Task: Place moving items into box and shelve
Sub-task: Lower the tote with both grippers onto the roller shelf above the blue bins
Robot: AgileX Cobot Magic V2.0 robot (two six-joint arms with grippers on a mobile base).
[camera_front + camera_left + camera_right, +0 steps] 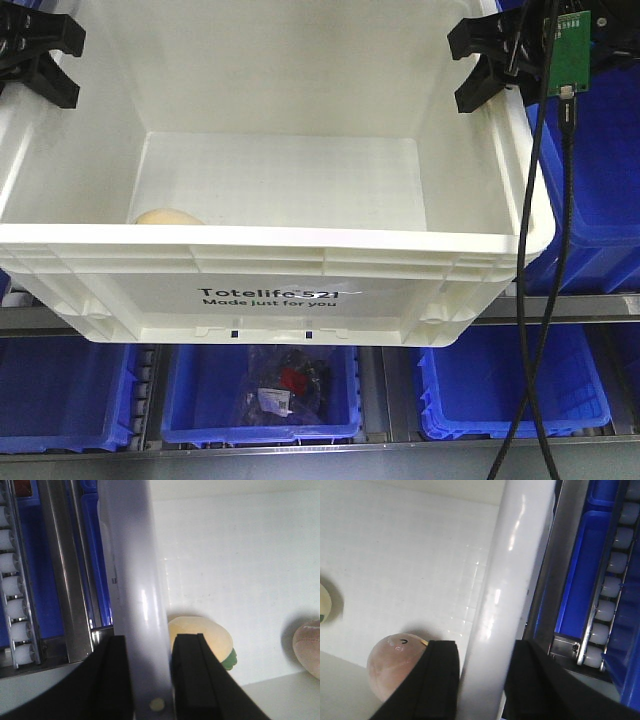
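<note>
We find the white box [270, 250], printed "Totelife 521 Made just for you" on its front wall, held up in front of a shelving rack, tilted so that its open interior faces the front camera. The left gripper [35, 55] grips the box's left rim and the right gripper [490, 60] grips its right rim. In the left wrist view the left gripper [149, 680] has its black fingers [116, 680] clamped on either side of the rim wall; in the right wrist view the right gripper [482, 680] is clamped on the opposite wall in the same manner.

Inside the box we note the cream-yellow item [202, 640] resting at the bottom against the wall nearest the left gripper, with a green patch on its underside. In the front view only its top [168, 216] shows above the near rim. The reddish-brown item [395, 665] lies at the bottom beside the right gripper's inner finger; its edge also shows at the right margin of the left wrist view. The two items are apart.

Behind and below the box we record blue bins [260, 395] on a metal-framed rack with roller tracks [612, 580]. The centre bin holds dark bagged articles with a red piece. More blue bins stand to the right. A black cable [560, 260] hangs down past the box's right corner, beneath a small green circuit board [567, 52].
</note>
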